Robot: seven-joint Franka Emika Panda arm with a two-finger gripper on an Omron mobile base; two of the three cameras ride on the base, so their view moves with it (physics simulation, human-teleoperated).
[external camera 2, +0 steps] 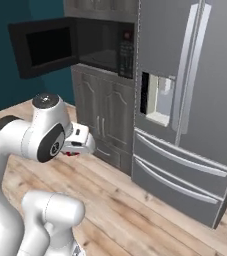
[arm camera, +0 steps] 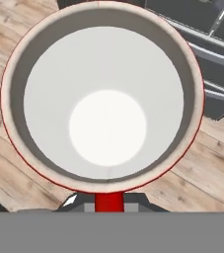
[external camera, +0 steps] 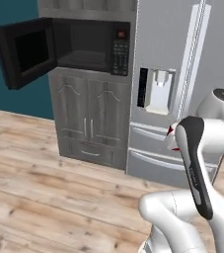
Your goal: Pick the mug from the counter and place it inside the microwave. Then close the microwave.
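Microwave door [external camera: 24,52]: swung fully out to the left, its free edge projecting toward the teal wall [external camera: 12,10]. Dark glass panel faces into the room.

Microwave [external camera: 91,44]: black box set high in the grey cabinet column, cavity exposed and unobstructed. The mouth is wide, bounded on the left by the door hinge and on the right by the keypad strip [external camera: 120,55] with its small red display.

Grey cabinet [external camera: 91,123]: below the microwave, doors shut, handles flush. Its right edge meets the steel fridge [external camera: 182,59], whose dispenser recess and two lower drawers are closed.

Wooden floor [external camera: 44,188]: bare planks in front of cabinet and fridge, giving broad room between the robot and the appliance wall.

Mug [arm camera: 103,94]: carried in the air, well below the level of the microwave opening and well short of it, over the floor. In the hand view its mouth opens straight at the camera, showing the white interior, round bottom and thin red outer rim; its long axis runs along the line of the hand. In the right base view only a red sliver shows under the wrist.

Hand [arm camera: 108,200]: clamped on the mug, pinching the handle, its red strip showing between the fingers.
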